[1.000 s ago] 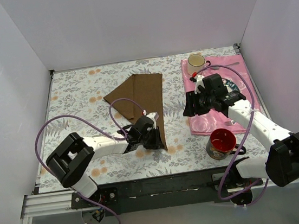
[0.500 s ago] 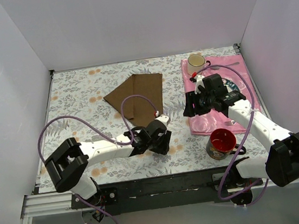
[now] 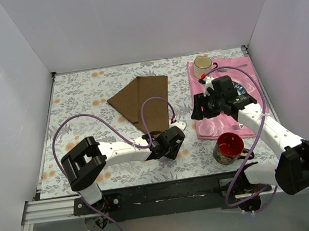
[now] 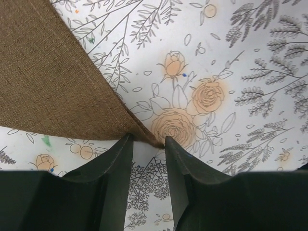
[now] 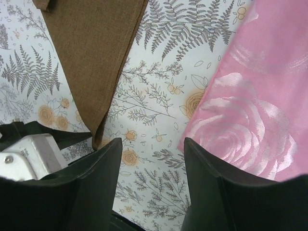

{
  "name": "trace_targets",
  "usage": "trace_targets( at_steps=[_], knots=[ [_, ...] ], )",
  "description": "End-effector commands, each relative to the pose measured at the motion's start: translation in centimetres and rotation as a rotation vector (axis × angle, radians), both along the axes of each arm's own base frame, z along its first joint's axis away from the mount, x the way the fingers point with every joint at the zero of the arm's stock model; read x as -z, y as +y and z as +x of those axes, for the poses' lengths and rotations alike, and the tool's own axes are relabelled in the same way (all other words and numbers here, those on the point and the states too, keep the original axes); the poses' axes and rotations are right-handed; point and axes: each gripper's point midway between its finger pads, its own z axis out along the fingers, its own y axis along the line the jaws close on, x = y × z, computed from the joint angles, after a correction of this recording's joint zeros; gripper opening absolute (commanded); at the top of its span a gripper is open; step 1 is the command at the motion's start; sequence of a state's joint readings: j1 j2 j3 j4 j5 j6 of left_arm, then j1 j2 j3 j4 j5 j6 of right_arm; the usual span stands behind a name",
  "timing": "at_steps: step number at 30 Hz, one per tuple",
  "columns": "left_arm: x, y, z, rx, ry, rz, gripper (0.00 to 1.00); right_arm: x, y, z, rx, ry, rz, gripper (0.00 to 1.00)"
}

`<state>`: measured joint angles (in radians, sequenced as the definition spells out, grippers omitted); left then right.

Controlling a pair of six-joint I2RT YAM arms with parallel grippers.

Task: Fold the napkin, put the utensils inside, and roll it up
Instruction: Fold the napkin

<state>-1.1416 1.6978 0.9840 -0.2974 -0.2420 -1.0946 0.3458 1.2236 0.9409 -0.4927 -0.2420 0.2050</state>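
Note:
The brown napkin (image 3: pixel 147 99) lies partly folded in the middle of the table, with a narrow point reaching toward the near edge. It also shows in the left wrist view (image 4: pixel 48 82) and the right wrist view (image 5: pixel 91 43). My left gripper (image 3: pixel 170 146) is low at that near corner. Its jaws stand a little apart, with the corner tip lying between the fingertips (image 4: pixel 147 140). My right gripper (image 3: pixel 197 111) is open and empty above the bare strip between the napkin and the pink placemat (image 5: pixel 151 144). The gold-bowled spoon cannot be made out.
The pink placemat (image 3: pixel 207 129) lies at the right, with my right arm over it. A cream cup (image 3: pixel 202 63) stands at its far corner and a red mug (image 3: pixel 229 147) near its front edge. A slim utensil (image 3: pixel 232 68) lies at its back.
My left gripper has turned and shifted slightly at the napkin's near corner. My right arm has hardly moved.

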Motion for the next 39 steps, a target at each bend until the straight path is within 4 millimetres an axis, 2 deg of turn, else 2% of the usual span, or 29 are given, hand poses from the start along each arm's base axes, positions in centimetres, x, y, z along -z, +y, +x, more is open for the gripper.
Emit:
trace_targets(
  at_steps=[1, 5, 9, 19, 24, 33, 39],
  knots=[
    [-2.6, -1.1, 0.4, 0.011, -0.076, 0.013, 0.32, -1.6, 0.0, 0.5, -0.011, -0.052, 0.018, 0.63],
    [-4.0, -1.5, -0.1, 0.024, -0.084, 0.012, 0.37, -1.4, 0.1, 0.5, -0.016, -0.047, 0.023, 0.63],
    [-3.7, -1.5, 0.3, 0.023, -0.100, 0.041, 0.38, -1.3, 0.1, 0.5, -0.018, -0.044, 0.027, 0.63],
    [-1.2, -1.2, 0.8, 0.036, -0.105, 0.126, 0.40, -1.3, -0.2, 0.3, -0.012, -0.044, 0.028, 0.63],
    [0.3, -0.5, 0.4, 0.033, -0.081, 0.153, 0.40, -1.2, -0.2, 0.2, -0.016, -0.040, 0.033, 0.63],
    [2.2, 1.1, -0.4, 0.007, -0.050, 0.181, 0.34, -1.3, 0.0, 0.4, -0.019, -0.039, 0.049, 0.63],
    [1.9, 2.1, -0.4, -0.021, -0.067, 0.179, 0.26, -1.6, 0.2, 0.4, -0.021, -0.044, 0.056, 0.63]
  ],
)
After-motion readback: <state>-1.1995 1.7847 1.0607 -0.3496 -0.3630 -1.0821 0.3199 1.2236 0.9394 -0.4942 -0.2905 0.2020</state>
